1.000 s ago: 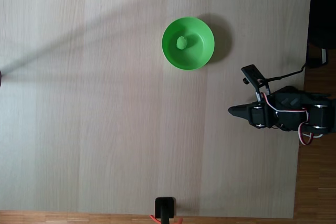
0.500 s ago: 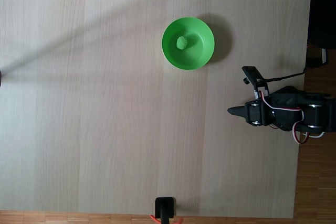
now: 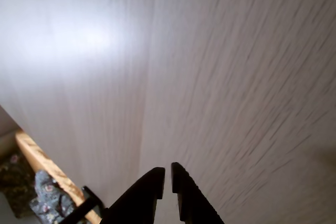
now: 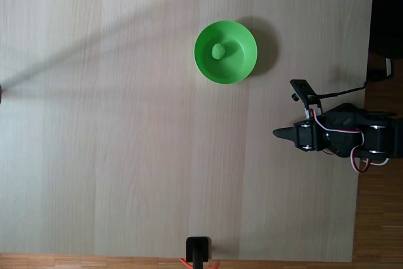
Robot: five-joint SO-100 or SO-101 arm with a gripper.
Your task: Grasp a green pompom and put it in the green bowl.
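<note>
One green pompom [image 4: 218, 50] lies already inside the green bowl [image 4: 242, 67], upper middle of the fixed view, so the closed, empty pincer [image 3: 167, 178] should simply stay folded at right, well apart.

The fixed view looks straight down from high above a pale wooden table [image 4: 126, 124], taking in nearly the whole top, with the folded arm [image 4: 340, 138] at the right edge and a green bowl [image 4: 225, 51] above centre. The wrist view rides on the arm just behind the black gripper [image 3: 167, 176], whose tips rise from the bottom edge, and it looks low and close along the same table [image 3: 210, 77] toward its far edge at lower left. Both views share the bare wood in front of the gripper.
</note>
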